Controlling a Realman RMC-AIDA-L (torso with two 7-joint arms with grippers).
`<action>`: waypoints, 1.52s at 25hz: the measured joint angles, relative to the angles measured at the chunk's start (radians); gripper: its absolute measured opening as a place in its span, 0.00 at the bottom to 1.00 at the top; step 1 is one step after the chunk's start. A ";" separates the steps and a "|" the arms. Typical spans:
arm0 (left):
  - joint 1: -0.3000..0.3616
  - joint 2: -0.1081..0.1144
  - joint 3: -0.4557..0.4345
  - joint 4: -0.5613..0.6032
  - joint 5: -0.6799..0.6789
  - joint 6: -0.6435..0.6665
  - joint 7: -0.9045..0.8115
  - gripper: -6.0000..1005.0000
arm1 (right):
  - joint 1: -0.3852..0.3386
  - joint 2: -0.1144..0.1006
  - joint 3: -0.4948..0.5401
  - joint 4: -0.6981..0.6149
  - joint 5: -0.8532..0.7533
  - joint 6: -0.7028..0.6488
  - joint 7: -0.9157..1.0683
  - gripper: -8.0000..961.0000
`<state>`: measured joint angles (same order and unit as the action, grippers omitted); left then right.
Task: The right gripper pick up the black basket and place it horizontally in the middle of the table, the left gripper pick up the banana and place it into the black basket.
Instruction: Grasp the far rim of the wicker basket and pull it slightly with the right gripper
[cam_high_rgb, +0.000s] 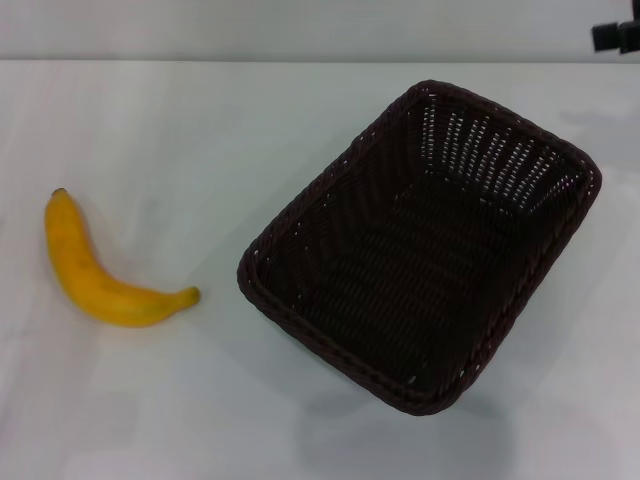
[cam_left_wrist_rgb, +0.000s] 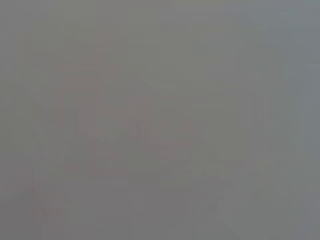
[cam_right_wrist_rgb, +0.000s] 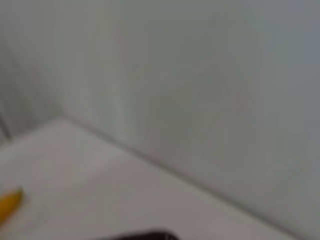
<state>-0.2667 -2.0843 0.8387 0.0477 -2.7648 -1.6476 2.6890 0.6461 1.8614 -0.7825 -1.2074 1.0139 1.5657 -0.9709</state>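
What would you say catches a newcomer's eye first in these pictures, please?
The large black basket dominates the head view, sitting empty and askew on the right half of the white table. Next comes the yellow banana, lying alone on the table well to the basket's left, apart from it. A dark piece of the robot peeks in at the far right corner; no gripper is near either thing.

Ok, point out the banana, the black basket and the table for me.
banana (cam_high_rgb: 100, 283), head view, middle of its yellow body.
black basket (cam_high_rgb: 400, 270), head view, woven floor inside.
table (cam_high_rgb: 200, 130), head view, bare white surface.
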 joint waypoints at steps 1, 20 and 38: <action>0.003 0.000 0.001 0.000 0.003 -0.010 -0.001 0.86 | 0.035 0.002 -0.008 -0.019 -0.067 0.020 0.037 0.88; 0.087 0.002 -0.007 0.001 0.004 -0.095 0.009 0.86 | 0.575 0.134 -0.136 0.410 -0.775 -0.053 0.227 0.86; 0.093 -0.001 -0.001 -0.001 0.011 -0.108 0.009 0.86 | 0.698 0.154 -0.150 0.748 -0.891 -0.241 0.278 0.82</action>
<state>-0.1733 -2.0853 0.8376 0.0464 -2.7533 -1.7560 2.6983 1.3439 2.0155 -0.9327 -0.4593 0.1230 1.3243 -0.6933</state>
